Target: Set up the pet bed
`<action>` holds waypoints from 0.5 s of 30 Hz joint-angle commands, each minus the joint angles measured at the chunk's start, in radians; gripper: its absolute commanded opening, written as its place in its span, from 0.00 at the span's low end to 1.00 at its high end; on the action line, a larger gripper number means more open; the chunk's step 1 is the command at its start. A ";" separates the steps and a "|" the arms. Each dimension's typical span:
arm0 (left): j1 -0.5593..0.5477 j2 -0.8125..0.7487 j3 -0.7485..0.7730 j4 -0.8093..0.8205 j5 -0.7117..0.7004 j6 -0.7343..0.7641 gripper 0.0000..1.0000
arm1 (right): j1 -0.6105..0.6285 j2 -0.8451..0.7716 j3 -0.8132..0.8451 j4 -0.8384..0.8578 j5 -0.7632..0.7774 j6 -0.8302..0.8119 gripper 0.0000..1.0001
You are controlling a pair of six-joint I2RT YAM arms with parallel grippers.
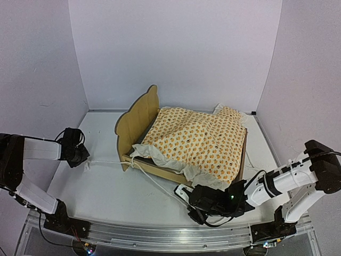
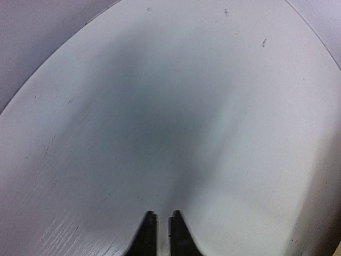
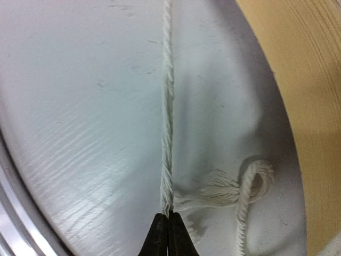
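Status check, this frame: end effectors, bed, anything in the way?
Left end effector shut on cord. Right end effector shut on cord. Bed upright, bedding on it. Cord runs along bed's near side.

No legible text, labels, brands, numbers, signs anywhere

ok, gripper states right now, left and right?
Left gripper: closed, holding the white cord's end.
Right gripper: closed, pinching the white cord.
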 commanded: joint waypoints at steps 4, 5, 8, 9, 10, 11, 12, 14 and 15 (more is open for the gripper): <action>0.020 -0.211 -0.018 -0.024 0.025 -0.074 0.64 | 0.011 -0.170 0.120 -0.176 -0.129 -0.074 0.47; 0.019 -0.253 -0.002 -0.043 0.036 -0.061 0.68 | 0.011 -0.209 0.132 -0.220 -0.105 -0.086 0.56; 0.010 -0.374 0.045 -0.099 0.084 -0.021 0.69 | 0.009 -0.300 0.212 -0.383 -0.016 -0.141 0.79; -0.001 -0.412 0.053 -0.100 0.118 -0.014 0.68 | 0.006 -0.315 0.250 -0.450 0.017 -0.160 0.84; -0.025 -0.445 0.061 -0.099 0.156 -0.007 0.67 | 0.001 -0.322 0.298 -0.523 0.067 -0.168 0.87; -0.062 -0.473 0.067 -0.089 0.187 0.000 0.66 | -0.016 -0.323 0.345 -0.589 0.092 -0.175 0.89; -0.127 -0.491 0.076 -0.076 0.203 0.013 0.65 | -0.041 -0.319 0.395 -0.647 0.079 -0.185 0.91; -0.288 -0.519 0.092 -0.034 0.202 0.031 0.62 | -0.102 -0.293 0.488 -0.755 0.033 -0.183 0.93; -0.378 -0.529 0.092 0.002 0.192 0.032 0.61 | -0.131 -0.279 0.521 -0.795 0.011 -0.177 0.93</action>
